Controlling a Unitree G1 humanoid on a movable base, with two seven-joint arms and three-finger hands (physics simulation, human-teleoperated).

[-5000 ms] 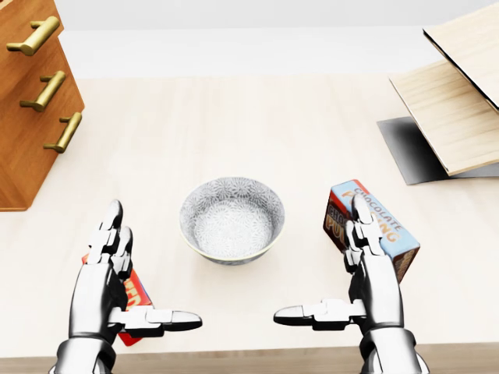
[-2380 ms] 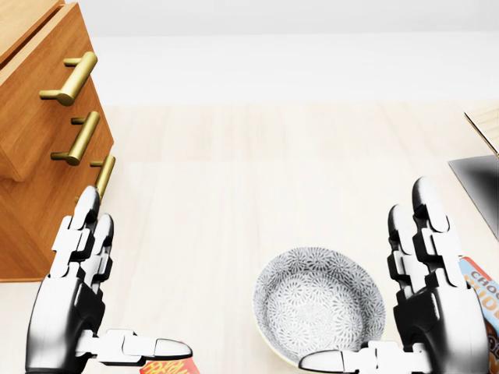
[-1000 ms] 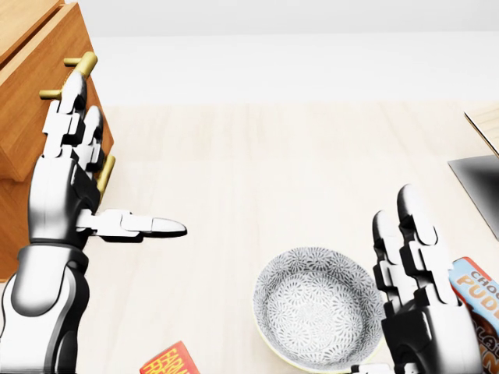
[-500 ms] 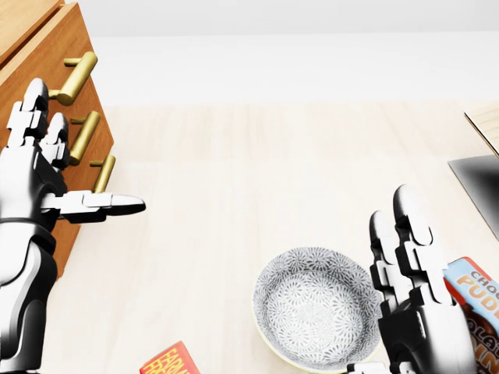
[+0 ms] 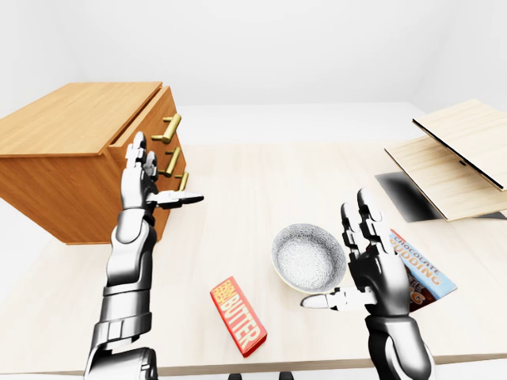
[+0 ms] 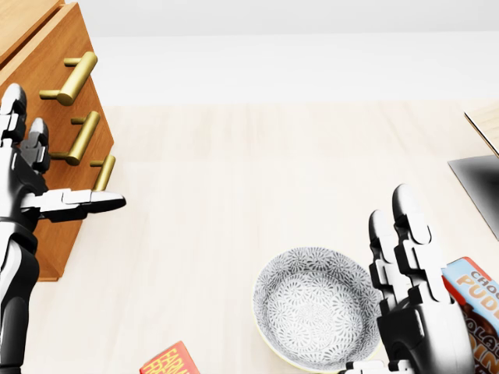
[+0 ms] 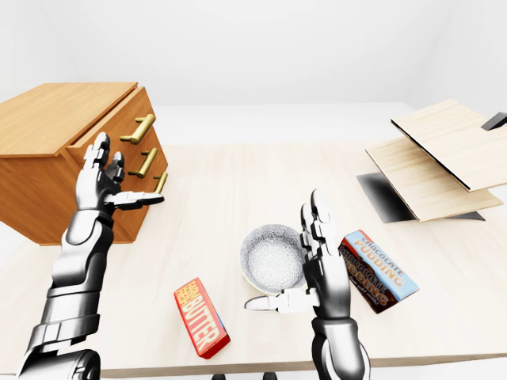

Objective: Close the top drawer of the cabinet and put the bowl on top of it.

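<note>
Standing open with its three jointed metal fingers straight and the thumb stuck out to the right, the left hand [image 5: 141, 178] is raised beside the drawer faces of the cabinet [image 5: 71, 158]; whether it touches them cannot be told. That cabinet is a boxy block of warm, grained wood at the far left of the pale wooden table [image 5: 253, 182]. Its top drawer [image 6: 47, 117] juts out a little past the two below, and each drawer carries a round brass bar handle [image 6: 74, 78]. The bowl [image 5: 309, 257] sits near the table's near edge, round and deep, its inside covered in a fine grey-white pattern. Just right of it the right hand [image 5: 368, 265] holds nothing, fingers upright and thumb pointing left. A flat red butter box [image 5: 238, 315] lies left of the bowl, a blue chocolate pudding box [image 5: 420, 269] lies right of the hand, and slanted light wood boards [image 5: 459, 158] fill the far right
</note>
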